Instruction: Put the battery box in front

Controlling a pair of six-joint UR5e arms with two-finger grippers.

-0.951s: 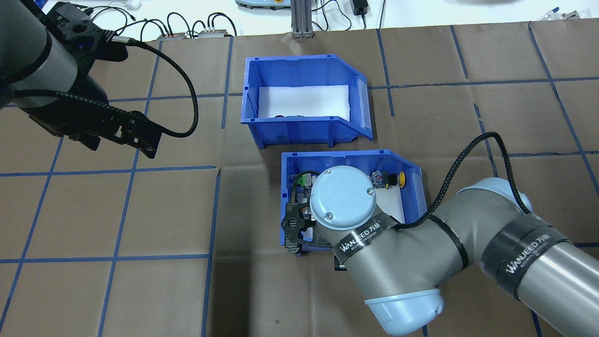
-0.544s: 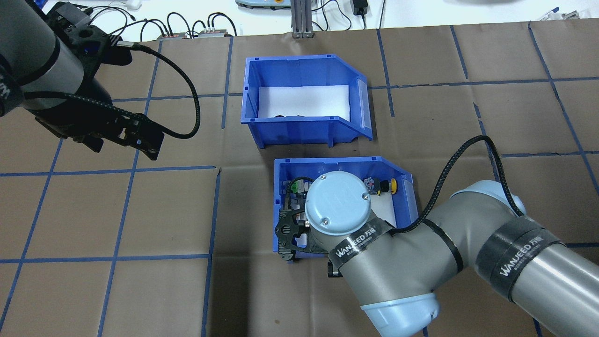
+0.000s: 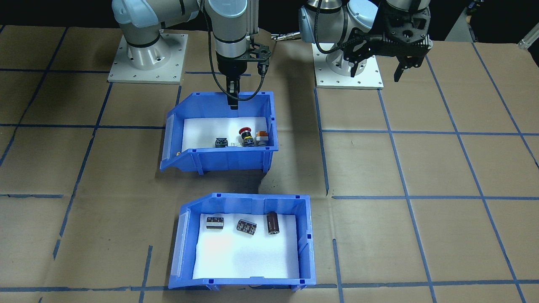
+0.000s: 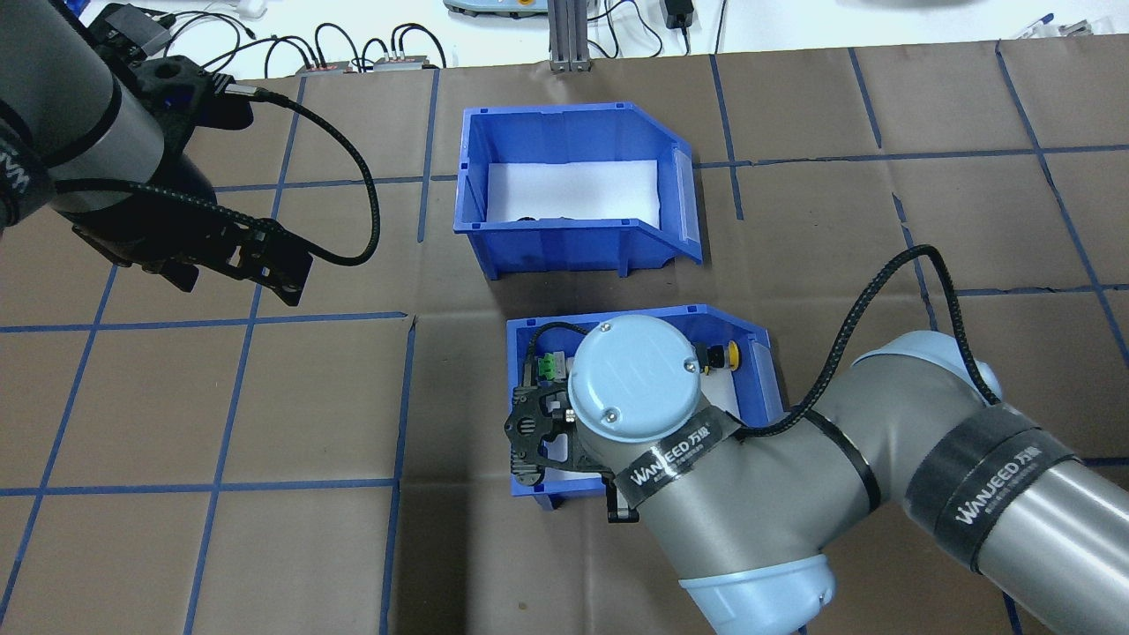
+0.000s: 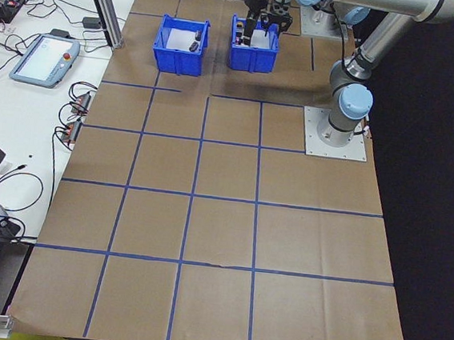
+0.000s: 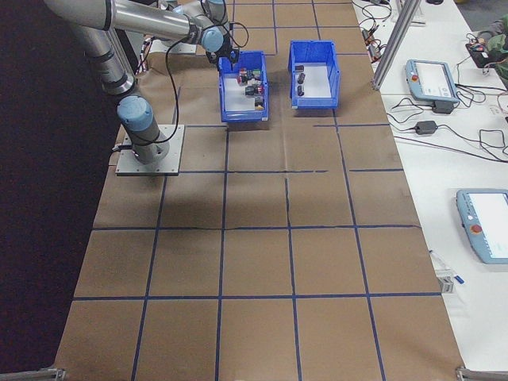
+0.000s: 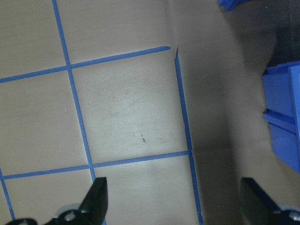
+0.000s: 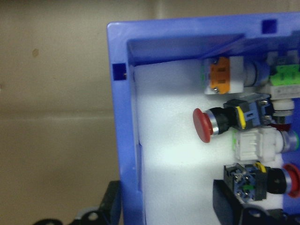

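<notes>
Front-facing view first: you see the battery box [image 3: 246, 242] at the bottom of the picture, on the operators' side of the brown paper table [image 3: 421, 168], with one dark cylinder and two small dark blocks lying on its white foam. Nearer the robot sits the switch bin [image 3: 223, 132], holding a red push-button [image 3: 244, 134] among other parts. Your right gripper [image 3: 233, 101] reaches down at that bin's rear wall, its fingers straddling the wall. Your left gripper [image 3: 404, 69] hangs above bare table near its base plate, holding nothing.

Overhead view: you find the battery box [image 4: 573, 190] farther from the robot than the switch bin [image 4: 639, 397], the two close but apart. The right arm's wrist covers much of the switch bin, and the right gripper [image 4: 529, 437] sits at its near-left corner. The left gripper [image 4: 265, 265] is well off to the left, its fingers apart.

Right wrist view: you look down on the bin's blue wall [image 8: 126, 140] running between the two dark fingers [image 8: 229, 204], one outside and one inside on the foam, open around it.

Left wrist view: your two fingertips [image 7: 96, 199] stand wide apart over taped paper, with nothing between them.

Side views: both bins appear small at the far end, side by side.
</notes>
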